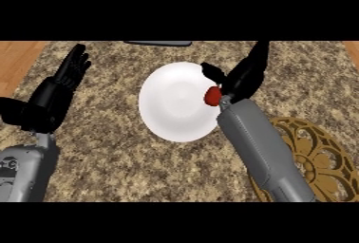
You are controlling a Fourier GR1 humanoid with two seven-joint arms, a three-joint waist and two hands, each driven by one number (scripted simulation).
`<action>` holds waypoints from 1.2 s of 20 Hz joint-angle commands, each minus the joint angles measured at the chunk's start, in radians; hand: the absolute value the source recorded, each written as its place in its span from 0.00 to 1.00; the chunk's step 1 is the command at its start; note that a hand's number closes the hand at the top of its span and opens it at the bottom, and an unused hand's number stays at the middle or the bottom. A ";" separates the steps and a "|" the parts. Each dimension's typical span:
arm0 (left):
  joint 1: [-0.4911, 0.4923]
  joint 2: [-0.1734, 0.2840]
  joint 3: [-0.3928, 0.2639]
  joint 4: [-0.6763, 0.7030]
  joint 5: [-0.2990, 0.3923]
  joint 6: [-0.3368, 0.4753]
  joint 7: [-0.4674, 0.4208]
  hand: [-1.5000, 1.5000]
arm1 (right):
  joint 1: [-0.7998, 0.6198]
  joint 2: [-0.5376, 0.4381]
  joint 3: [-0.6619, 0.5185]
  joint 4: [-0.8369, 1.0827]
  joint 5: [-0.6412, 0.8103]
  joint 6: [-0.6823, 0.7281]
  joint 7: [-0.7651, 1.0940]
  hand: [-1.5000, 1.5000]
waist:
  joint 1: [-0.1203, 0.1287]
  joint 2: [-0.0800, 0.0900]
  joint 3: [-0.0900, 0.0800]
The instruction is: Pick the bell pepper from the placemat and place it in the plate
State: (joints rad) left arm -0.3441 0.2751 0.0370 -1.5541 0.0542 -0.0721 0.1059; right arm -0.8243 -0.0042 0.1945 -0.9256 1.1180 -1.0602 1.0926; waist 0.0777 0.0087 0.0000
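The right hand (242, 76) hangs over the right rim of the white plate (172, 102). Its fingers (258, 53) point up and away toward the far edge of the table, fairly straight, while the thumb (212, 71) sticks out to the left over the plate. The red bell pepper (211, 95) shows just below the thumb, at the heel of the hand, right beside the wrist. Most of it is visible; the rest is hidden behind the hand. It looks to be over the plate's right edge, but whether it rests on the plate or is held by the hand cannot be told, nor whether the fingers close on it; what shows of them is spread rather than curled.

The grey right forearm (263, 152) runs down from the wrist to the lower right and crosses over the golden, cut-out placemat (319, 161), covering its left part. The placemat lies to the right of the plate, near it, with nothing visible on its open part.

The plate's white inside holds nothing else.

The left hand (60, 88) stands at the left of the view, fingers straight and pointing up, well apart from the plate, resting open above the speckled stone table (119, 156). A dark flat object (157, 43) shows at the far edge, beyond the plate.
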 commanded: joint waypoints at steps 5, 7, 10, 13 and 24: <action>0.026 0.021 0.039 -0.004 0.004 0.013 0.033 0.50 | 0.149 0.004 0.124 -0.156 0.077 -0.225 0.222 0.00 | -0.069 -0.024 -0.001; 0.072 -0.009 0.016 -0.008 -0.025 0.030 -0.022 0.50 | 0.250 0.004 0.185 -0.204 0.124 -0.264 0.225 0.00 | -0.073 -0.021 -0.001; 0.095 0.006 0.037 -0.036 -0.003 0.017 -0.003 0.50 | 0.373 0.004 0.220 -0.355 0.181 -0.215 0.237 0.00 | -0.089 -0.026 -0.001; 0.125 0.052 0.095 -0.046 0.038 -0.020 -0.017 0.50 | 0.558 0.004 0.275 -0.490 0.238 -0.190 0.221 0.00 | -0.096 -0.025 -0.001; 0.096 0.034 0.082 -0.050 0.037 -0.036 -0.013 0.50 | 1.051 0.004 0.489 -0.893 0.560 -0.122 0.276 0.00 | -0.092 -0.013 -0.001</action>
State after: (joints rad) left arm -0.2679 0.3000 0.1039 -1.6000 0.0616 -0.0703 0.1156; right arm 0.0675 -0.0010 0.6051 -1.7366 1.5683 -1.1535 1.2621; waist -0.0196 -0.0078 -0.0010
